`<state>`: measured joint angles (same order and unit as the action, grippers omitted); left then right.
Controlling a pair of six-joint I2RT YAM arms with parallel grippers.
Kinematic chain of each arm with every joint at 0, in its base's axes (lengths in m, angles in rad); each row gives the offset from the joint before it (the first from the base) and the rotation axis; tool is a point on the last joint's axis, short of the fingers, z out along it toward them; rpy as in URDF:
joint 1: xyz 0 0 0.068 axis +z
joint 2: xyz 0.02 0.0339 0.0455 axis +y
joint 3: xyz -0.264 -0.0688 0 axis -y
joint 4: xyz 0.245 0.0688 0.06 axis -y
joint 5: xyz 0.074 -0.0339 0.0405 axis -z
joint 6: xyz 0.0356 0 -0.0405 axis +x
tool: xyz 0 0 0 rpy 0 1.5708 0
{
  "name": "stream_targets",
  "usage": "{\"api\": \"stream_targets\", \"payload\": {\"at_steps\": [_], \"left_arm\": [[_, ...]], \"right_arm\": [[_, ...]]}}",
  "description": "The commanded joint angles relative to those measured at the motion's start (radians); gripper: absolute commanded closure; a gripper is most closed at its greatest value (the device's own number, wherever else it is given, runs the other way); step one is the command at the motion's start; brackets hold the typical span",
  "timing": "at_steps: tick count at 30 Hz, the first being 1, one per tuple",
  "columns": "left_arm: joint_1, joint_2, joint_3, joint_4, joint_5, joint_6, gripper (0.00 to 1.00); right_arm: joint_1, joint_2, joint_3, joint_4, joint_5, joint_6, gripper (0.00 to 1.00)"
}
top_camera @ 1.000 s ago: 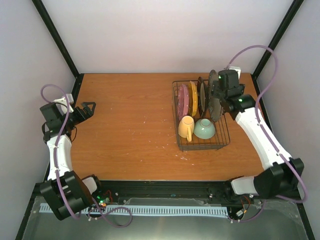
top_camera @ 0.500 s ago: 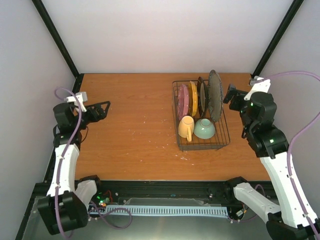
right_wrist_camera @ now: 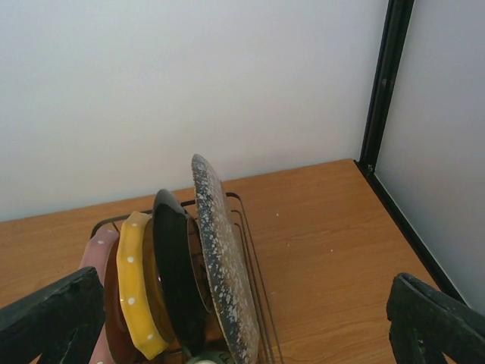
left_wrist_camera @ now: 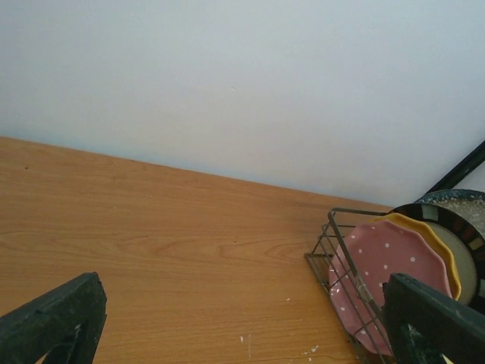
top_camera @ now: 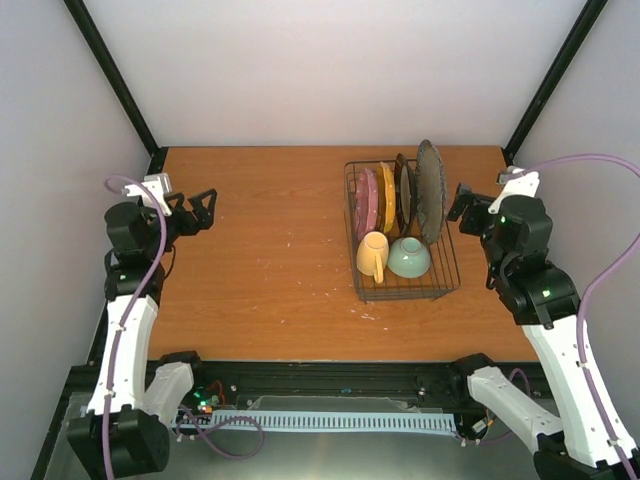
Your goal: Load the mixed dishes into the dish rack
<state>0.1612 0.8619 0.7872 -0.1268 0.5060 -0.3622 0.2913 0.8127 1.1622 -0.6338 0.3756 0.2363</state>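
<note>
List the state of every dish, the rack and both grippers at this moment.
dish rack: holds six dishes.
pink dotted plate: on edge, leftmost slot.
yellow plate: on edge, beside the pink one.
black plate: on edge, between yellow and speckled.
speckled grey plate: on edge, rightmost.
cream mug: in the rack's near part.
green bowl: beside the mug, seemingly bottom-up.
left gripper: open, empty.
right gripper: open, empty, beside the rack.
</note>
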Motion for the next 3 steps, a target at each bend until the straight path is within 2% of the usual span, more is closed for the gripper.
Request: {"api": "stream_targets", "payload": {"at_steps": [1,3], "left_arm": [[-0.005,0.011,0.036,0.004,-0.026,0.028,0.0],[-0.005,0.02,0.04,-0.001,-0.037,0.032,0.0]], "right_arm": [[-0.005,-0.005,0.002,-0.01,0.024,0.021,0.0],[-0.005,0.003,0.001,-0.013,0.023,0.025,0.0]]}}
